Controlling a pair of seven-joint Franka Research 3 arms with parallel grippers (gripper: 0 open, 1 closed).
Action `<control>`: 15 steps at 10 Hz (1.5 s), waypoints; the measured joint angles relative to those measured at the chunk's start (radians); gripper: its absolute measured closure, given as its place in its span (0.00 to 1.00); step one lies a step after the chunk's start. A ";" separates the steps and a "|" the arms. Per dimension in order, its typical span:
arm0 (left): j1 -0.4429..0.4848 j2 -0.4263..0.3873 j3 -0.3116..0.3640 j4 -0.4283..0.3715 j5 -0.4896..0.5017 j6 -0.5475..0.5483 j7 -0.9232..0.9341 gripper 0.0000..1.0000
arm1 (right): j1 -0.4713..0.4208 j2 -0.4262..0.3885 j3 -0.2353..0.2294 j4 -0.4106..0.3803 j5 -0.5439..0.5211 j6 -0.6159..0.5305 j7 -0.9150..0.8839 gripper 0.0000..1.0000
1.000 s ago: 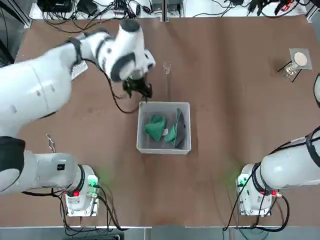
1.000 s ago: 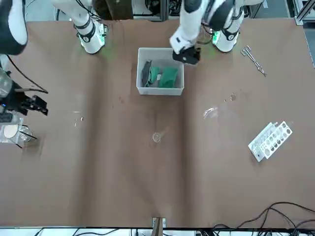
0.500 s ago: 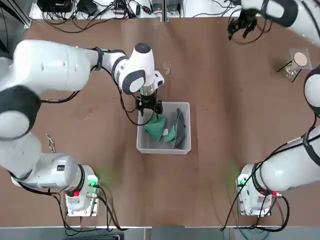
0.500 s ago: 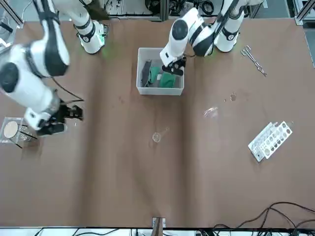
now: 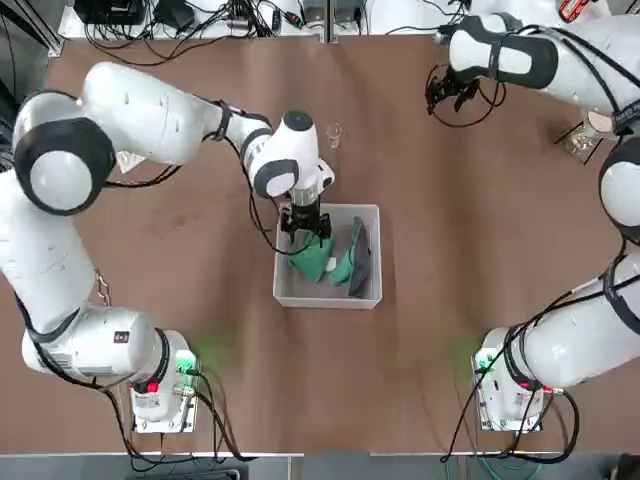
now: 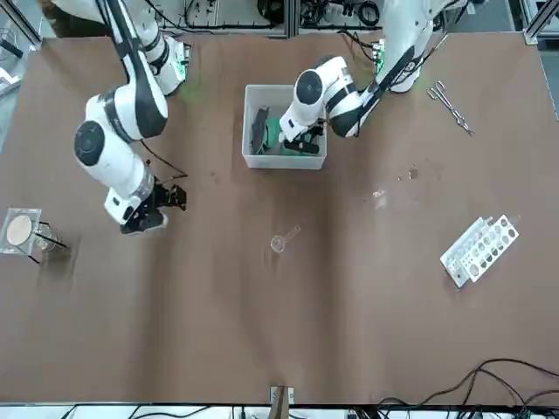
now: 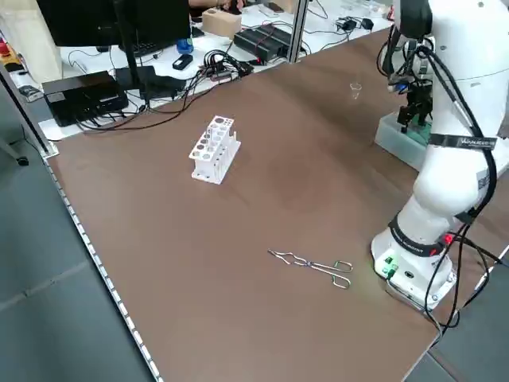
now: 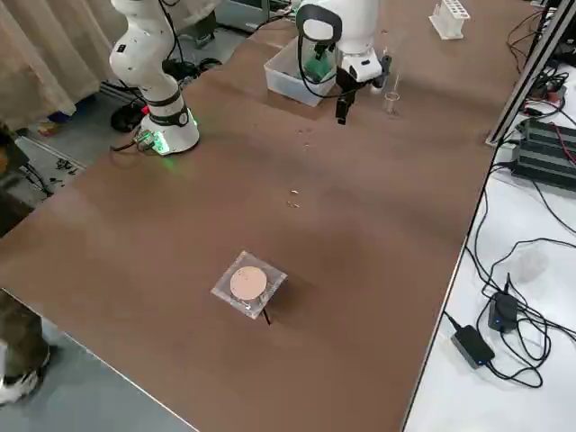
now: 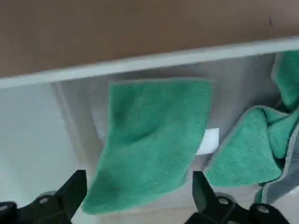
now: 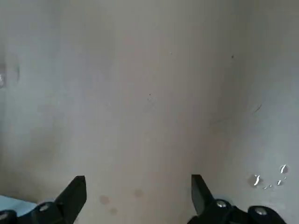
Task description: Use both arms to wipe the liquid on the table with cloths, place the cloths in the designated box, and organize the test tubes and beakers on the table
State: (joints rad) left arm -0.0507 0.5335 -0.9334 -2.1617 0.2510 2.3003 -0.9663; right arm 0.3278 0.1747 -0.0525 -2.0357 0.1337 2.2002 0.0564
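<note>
Square light-grey plastic box (image 5: 328, 292): sits mid-tabletop on the brown wood-grain tabletop (image 5: 450, 250), between the two arm bases and farther out. It holds two small soft green cloths (image 5: 312, 255), one showing a dark grey side, lying side by side.

Left gripper (image 5: 303, 226): black, two-fingered, pointing down over the box's far-left corner, directly above the nearer green cloth. Fingers (image 9: 72, 191) are spread wide with nothing between them; the left wrist view shows the cloth lying flat below and between them, untouched, beside a small white mark on the box floor.

Right gripper (image 5: 447, 88): hangs over bare tabletop toward the far edge, well apart from the box. Fingers (image 10: 74, 189) are spread and empty; the right wrist view shows only tabletop and a few small droplets.

Small clear glass vessel with pale round top and thin black rods (image 6: 22, 232): stands near the table's right side, well apart from both grippers. The right side view shows its round top (image 8: 248, 283) plainly.

Tiny clear glass vessel (image 5: 333, 134): upright on the tabletop beyond the box, near the left arm's wrist.

White holed rack (image 6: 479, 250): on the left side of the tabletop; the left side view shows it standing upright, where the top view hides it behind the arm.

Metal tongs (image 7: 312, 265): lie flat near the left arm's base.
</note>
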 joint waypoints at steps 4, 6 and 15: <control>-0.101 0.037 0.085 0.005 0.114 0.005 -0.115 0.03 | 0.014 0.016 -0.001 -0.003 0.000 0.000 0.027 0.01; -0.149 0.052 0.122 0.006 0.132 0.006 -0.167 0.30 | 0.016 0.021 -0.001 -0.003 0.000 0.000 0.028 0.01; -0.174 0.004 0.163 0.179 0.136 -0.224 -0.198 0.91 | 0.055 0.021 -0.002 0.040 0.000 -0.013 0.149 0.01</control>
State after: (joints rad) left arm -0.2244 0.5376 -0.7708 -1.9826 0.3873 2.0768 -1.1643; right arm 0.3832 0.1953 -0.0541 -1.9959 0.1336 2.1870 0.2050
